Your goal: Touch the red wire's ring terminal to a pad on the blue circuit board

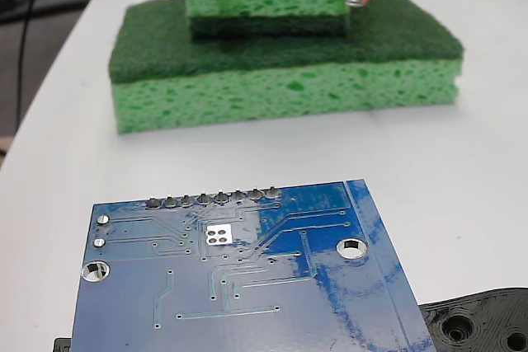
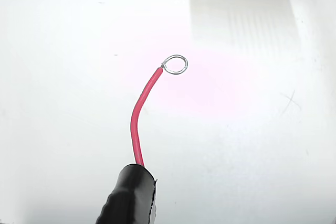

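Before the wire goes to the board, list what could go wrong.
1. The ring hangs far back by the sponges, with open table between it and the board; a long approach could drift off any pad.
2. The red wire is thin and curved, so it may flex on contact and slide the ring.
3. The solder points sit close together; the ring might bridge two.

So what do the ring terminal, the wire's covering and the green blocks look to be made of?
Ring terminal: bare silvery metal, shiny, thin loop. Red wire: smooth red insulation, probably plastic. Green blocks: porous sponge, the lower one with a darker scouring-type top layer.
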Robot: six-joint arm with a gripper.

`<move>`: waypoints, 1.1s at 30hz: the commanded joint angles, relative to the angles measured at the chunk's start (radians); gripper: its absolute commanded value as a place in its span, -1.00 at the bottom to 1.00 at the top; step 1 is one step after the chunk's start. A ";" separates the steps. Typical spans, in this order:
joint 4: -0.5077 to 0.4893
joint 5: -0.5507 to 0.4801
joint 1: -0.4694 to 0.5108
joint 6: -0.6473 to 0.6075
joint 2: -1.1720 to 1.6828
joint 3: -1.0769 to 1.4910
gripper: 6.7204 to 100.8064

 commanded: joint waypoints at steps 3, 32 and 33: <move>-0.003 0.002 0.000 0.000 0.003 -0.006 0.99; 0.021 -0.051 0.067 -0.020 -0.002 -0.092 0.99; 0.031 -0.051 0.078 -0.026 -0.006 -0.110 0.99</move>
